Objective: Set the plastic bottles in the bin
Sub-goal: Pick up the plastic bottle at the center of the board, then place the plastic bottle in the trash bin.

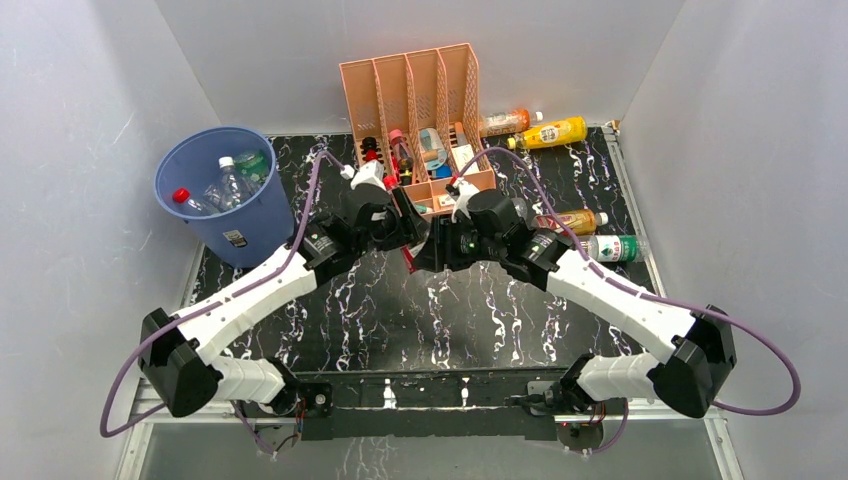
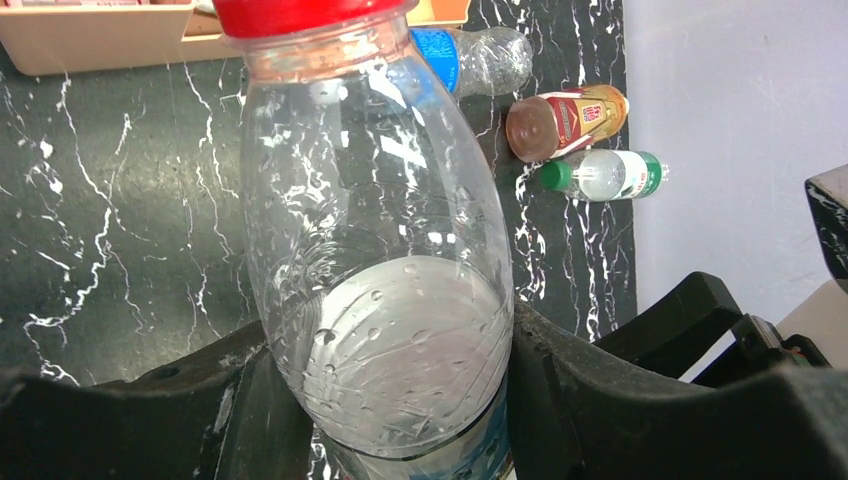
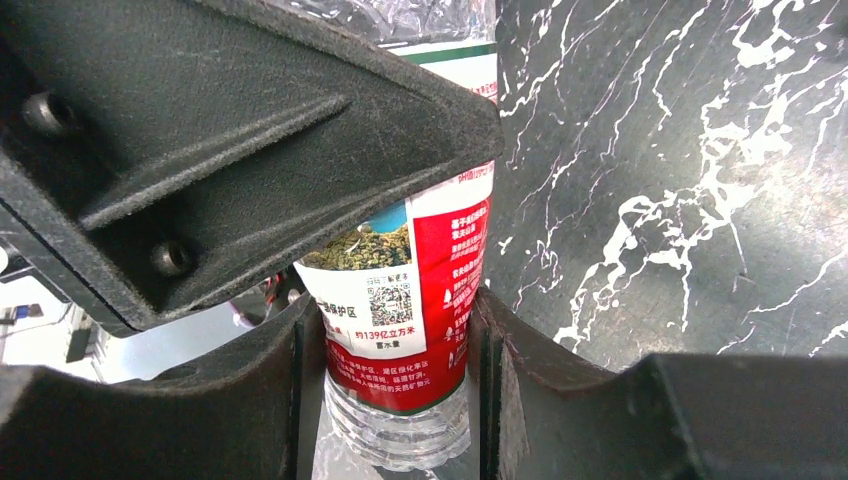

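Both arms meet over the middle of the black, white-veined marble desk [image 1: 400, 320], with their jaws turned toward one another. The left jaws stand at a middling width. Both inner faces press against the lower body of a clear plastic bottle with a red cap [image 2: 380, 250], whose cap points toward the left wrist camera. The right jaws are likewise partly closed and clamp a bottle by its red-and-white printed label, one face on either side, with the black housing of the other arm crowding in just above. This appears to be the same bottle gripped by both sets of jaws, though the top view is too obstructed where they meet to confirm it. Whether the bottle rests on the desk cannot be determined. The round blue plastic bin [image 1: 255, 225] stands to the left of the left jaws, well apart from them. It holds several clear bottles [image 1: 222, 185], one red-capped and one green-labelled. To the right of the right jaws, near them, two bottles lie just beside one another: a brown tea bottle with a red-and-yellow label [image 2: 565, 120] and a clear bottle with a green cap and label [image 2: 605, 173]. Just beyond both jaws stands a peach slotted plastic organizer [image 1: 410, 90], and a clear bottle with a blue label [image 2: 470, 55] lies at its foot. Farther beyond and to the right, by the back wall, lie an orange juice bottle [image 1: 505, 122] and a yellow juice bottle [image 1: 552, 132].
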Controlling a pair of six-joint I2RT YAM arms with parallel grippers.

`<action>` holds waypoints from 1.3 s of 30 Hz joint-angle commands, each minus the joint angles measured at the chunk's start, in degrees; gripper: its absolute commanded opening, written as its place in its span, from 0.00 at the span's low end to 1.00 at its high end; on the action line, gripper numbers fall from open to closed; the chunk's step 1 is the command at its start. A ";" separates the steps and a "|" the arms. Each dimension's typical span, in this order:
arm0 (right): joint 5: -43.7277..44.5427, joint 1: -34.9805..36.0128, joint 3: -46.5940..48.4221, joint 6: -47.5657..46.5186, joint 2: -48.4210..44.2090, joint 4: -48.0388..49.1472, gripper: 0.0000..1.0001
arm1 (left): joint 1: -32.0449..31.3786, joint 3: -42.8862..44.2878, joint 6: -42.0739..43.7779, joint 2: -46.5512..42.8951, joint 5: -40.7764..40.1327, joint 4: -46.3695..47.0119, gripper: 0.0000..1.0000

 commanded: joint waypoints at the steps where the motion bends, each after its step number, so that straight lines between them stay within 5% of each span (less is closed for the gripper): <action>1: 0.77 0.58 4.28 -0.58 -2.89 -1.29 0.41 | 1.63 7.06 6.77 1.74 -4.46 -6.25 0.43; 2: 1.51 0.53 4.82 -0.71 -3.32 -2.25 0.41 | 2.70 8.50 7.80 2.13 -4.09 -7.45 0.43; 3: 2.43 0.55 5.66 -0.87 -3.69 -3.51 0.70 | 4.24 9.85 8.77 2.52 -3.36 -8.62 0.43; 9: 7.08 0.55 10.08 -0.91 -6.10 -10.44 0.70 | 21.09 19.22 15.56 4.51 6.77 -13.73 0.44; 22: 7.99 0.49 7.95 -0.91 -7.93 -11.94 0.70 | 42.74 45.34 27.05 9.33 4.91 -23.66 0.48; 28: 8.36 0.49 7.91 -0.91 -7.37 -12.62 0.70 | 61.47 45.99 26.35 10.67 12.31 -24.60 0.49; 33: 8.33 0.49 7.38 -0.91 -6.85 -12.38 0.70 | 69.13 42.50 26.00 11.71 15.02 -22.55 0.50; 34: 8.41 0.49 7.18 -9.44 -6.69 -12.28 0.70 | 69.61 41.91 25.96 12.04 15.42 -22.46 0.51; 35: 8.48 0.48 6.98 -1.71 -6.54 -12.08 0.70 | 69.63 41.09 26.00 12.38 15.97 -22.32 0.53; 39: 8.20 0.40 6.89 -1.41 -5.24 -11.25 0.70 | 69.69 36.62 26.08 12.28 18.23 -21.48 0.74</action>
